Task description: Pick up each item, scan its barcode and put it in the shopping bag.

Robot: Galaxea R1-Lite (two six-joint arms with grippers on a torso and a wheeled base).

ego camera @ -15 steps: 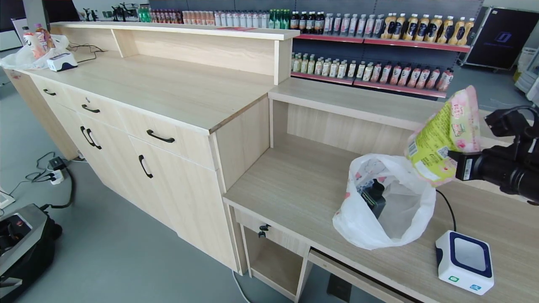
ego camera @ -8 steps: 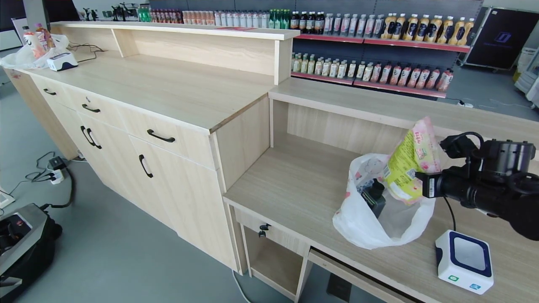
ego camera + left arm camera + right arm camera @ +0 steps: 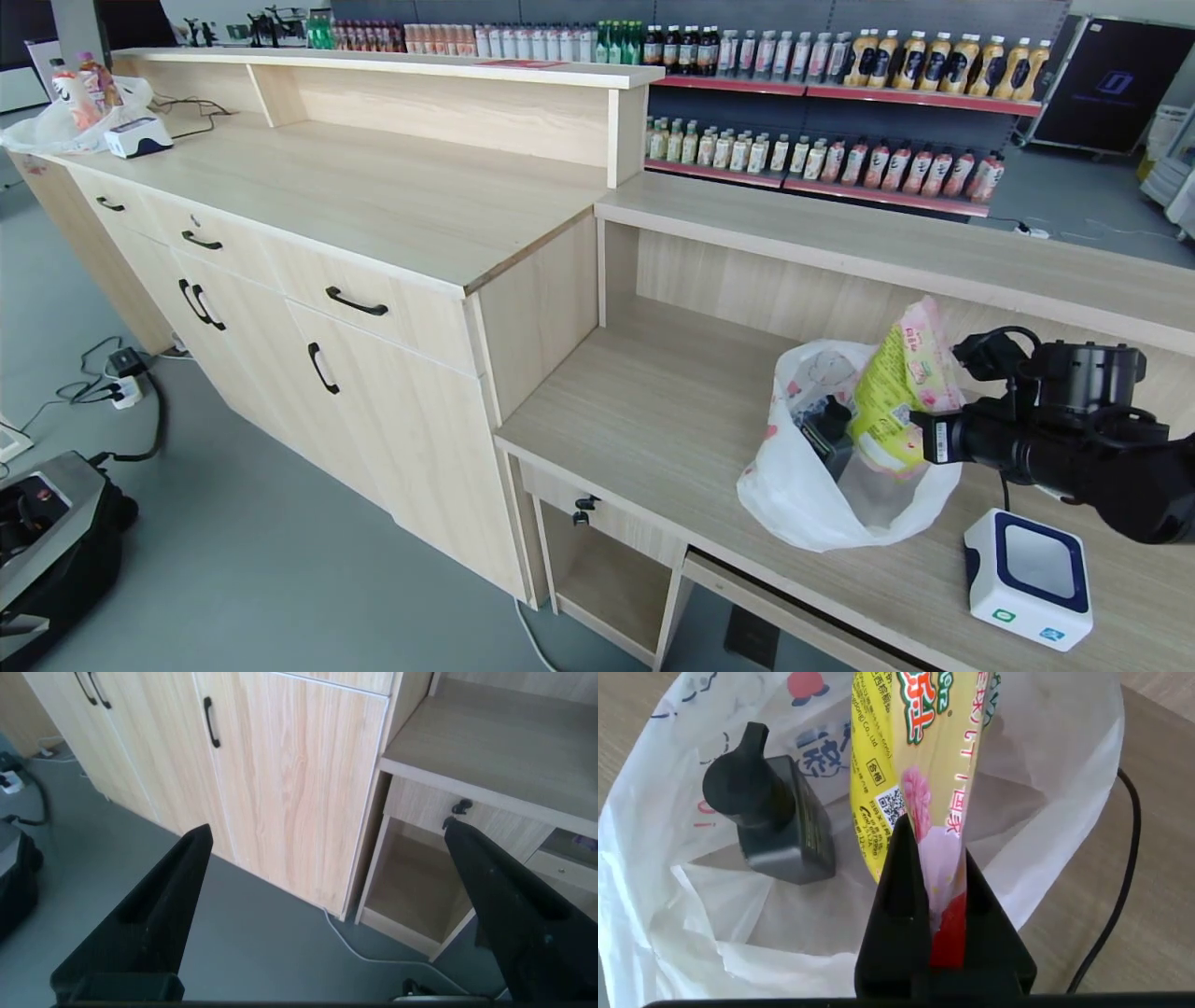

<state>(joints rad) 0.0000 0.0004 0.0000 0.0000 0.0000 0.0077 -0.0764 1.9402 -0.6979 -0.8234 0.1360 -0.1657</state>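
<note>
The right hand (image 3: 924, 437) pinches a yellow-and-pink snack pouch (image 3: 901, 392) upright in the mouth of the white shopping bag (image 3: 794, 495) on the counter (image 3: 653, 411). A black container (image 3: 826, 434) crowds the pouch's left side. A barcode scanner (image 3: 1027, 579) sits near right. The left hand (image 3: 327, 831) hangs spread above the floor.

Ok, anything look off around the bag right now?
Nothing stands out. The right end effector grips the yellow snack pouch, its lower end inside the open shopping bag beside a dark bottle. No spill or tear shows; the scanner sits flat on the counter.
</note>
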